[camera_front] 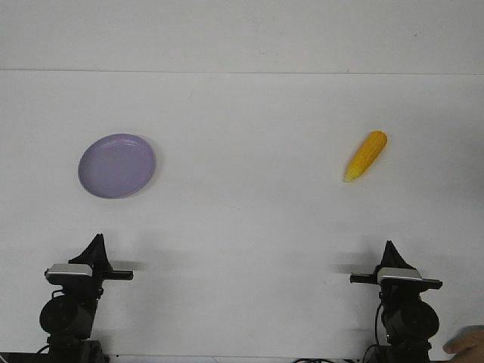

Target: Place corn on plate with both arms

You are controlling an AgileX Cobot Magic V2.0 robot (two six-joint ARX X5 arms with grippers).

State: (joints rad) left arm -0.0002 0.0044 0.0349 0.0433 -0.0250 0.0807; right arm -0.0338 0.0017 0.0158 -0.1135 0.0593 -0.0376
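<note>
The yellow corn (366,156) lies on the white table at the right, tilted, its pointed end toward the near left. The lavender plate (117,165) sits on the table at the left and holds nothing. Both black arms are folded back at the near edge. My left gripper (97,245) shows as a black pointed shape well short of the plate. My right gripper (390,251) is the same, well short of the corn. From this view I cannot tell whether the fingers are open or shut. Neither gripper touches anything.
The white table (242,227) runs back to a pale wall. Plate and corn lie far apart, with bare table between them. Part of a person's hand (464,342) shows at the near right corner, beside the right arm's base.
</note>
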